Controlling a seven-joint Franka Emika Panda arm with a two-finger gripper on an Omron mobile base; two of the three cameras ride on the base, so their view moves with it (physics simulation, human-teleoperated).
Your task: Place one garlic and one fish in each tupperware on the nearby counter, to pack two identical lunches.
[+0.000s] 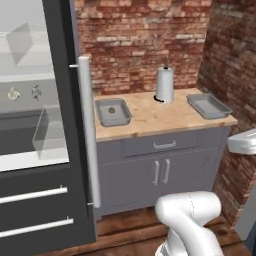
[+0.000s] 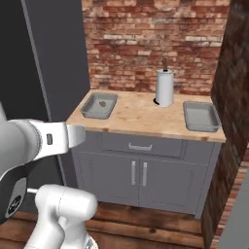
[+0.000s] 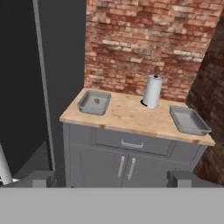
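The hand [image 3: 111,177] is spread wide and holds nothing; its two dark fingertips [image 3: 40,178] stand far apart at the bottom of the hand view, pointed toward the table [image 3: 131,116] from well back. The hand hangs in the air, away from the table and touching nothing.

Ahead lies the wood-grain table over grey cabinet doors and a drawer [image 3: 131,143] with slim metal handles. Two grey tubs sit on it. The left tub [image 3: 94,103] rests near the table's left end and has one small dark item [image 3: 97,101] inside, too small to tell what it is. The right tub [image 3: 189,120] lies near the right end, well apart from the first, and looks bare inside. Between them, toward the brick wall [image 3: 144,43], a white paper-towel roll [image 3: 152,92] stands upright on a dark base.

In the left base view an open fridge [image 1: 35,100] stands left of the table, its tall dark door [image 1: 75,125] swung out with a long pale handle. On a lit shelf inside, a cream-white garlic [image 1: 14,93] lies just beside a small grey fish [image 1: 36,92], close but apart.
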